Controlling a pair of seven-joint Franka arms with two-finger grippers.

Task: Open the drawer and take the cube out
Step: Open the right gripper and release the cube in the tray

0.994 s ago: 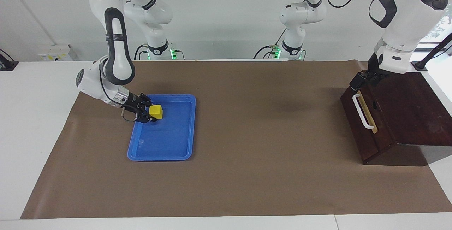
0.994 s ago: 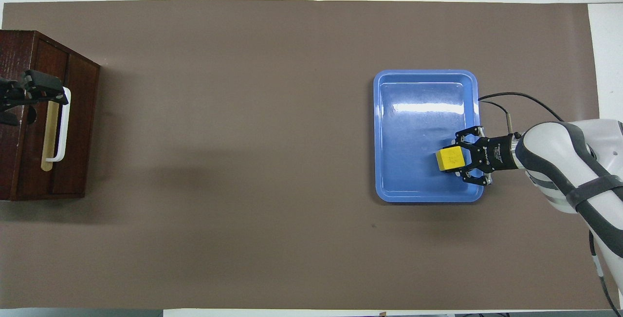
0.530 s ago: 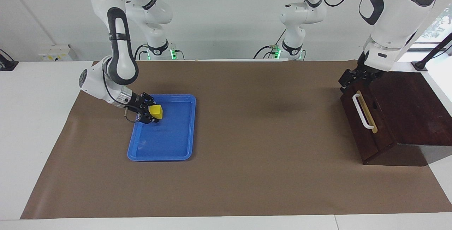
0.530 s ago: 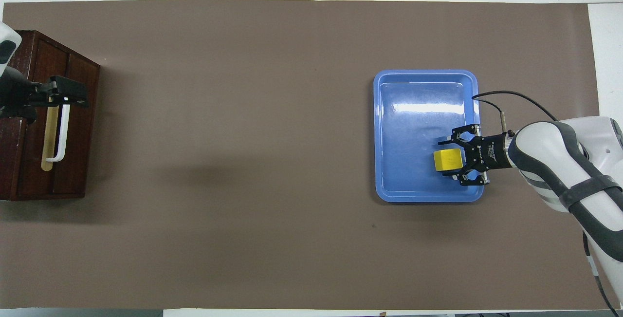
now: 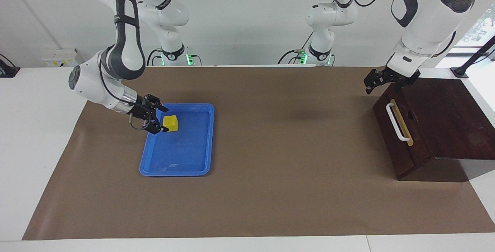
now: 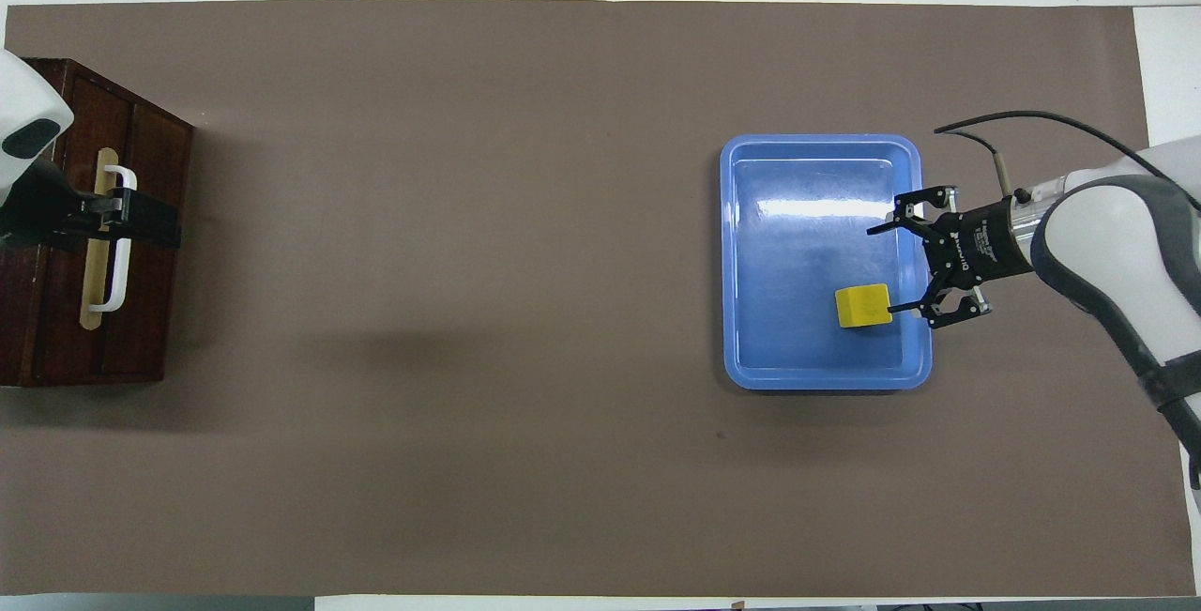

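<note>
— Cube first: where does it sit?
— It lies inside the blue tray, on the tray floor in the part nearer to the robots, toward the right arm's end of the worktop. In the overhead view the cube rests close to the tray's wall on that arm's side.

— And the right claw?
— It hangs low at the tray's rim, just beside the cube, with its fingers spread wide. From above, the right claw shows one fingertip right at the cube's edge and the other well away from it over the tray, so nothing is gripped. Whether that near fingertip actually touches the cube cannot be told.

— What about the drawer?
— It is pushed in, flush with the front of the dark wooden cabinet at the left arm's end of the worktop. Its white handle runs along a tan strip.

— Where is the left claw?
— Raised in the air over the cabinet's front corner nearer to the robots, clear of the handle in the facing view. Its fingers stand apart and hold nothing. From overhead the left claw overlaps the handle, but only because it is lifted above it.

— And under everything?
— A brown paper sheet covers the worktop.
</note>
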